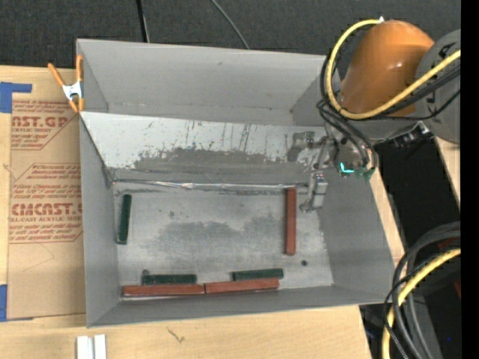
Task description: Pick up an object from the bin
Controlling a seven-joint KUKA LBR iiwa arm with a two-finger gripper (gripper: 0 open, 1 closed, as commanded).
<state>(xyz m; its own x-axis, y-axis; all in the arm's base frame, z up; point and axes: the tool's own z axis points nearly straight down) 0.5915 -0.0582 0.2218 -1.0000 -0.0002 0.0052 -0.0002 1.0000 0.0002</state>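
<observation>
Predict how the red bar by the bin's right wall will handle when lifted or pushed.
The red bar looks straight and hard-edged, so it is probably stiff. It is long and thin, so gripped at the end nearest the gripper it may tilt. It seems flat-sided, so likelier to slide than roll.

Even, fairly bright overhead light washes the bin [202,73], leaving its sloped walls pale and its scuffed floor duller, with a soft sheen on the orange cover [385,66] and only faint shadows inside.
</observation>
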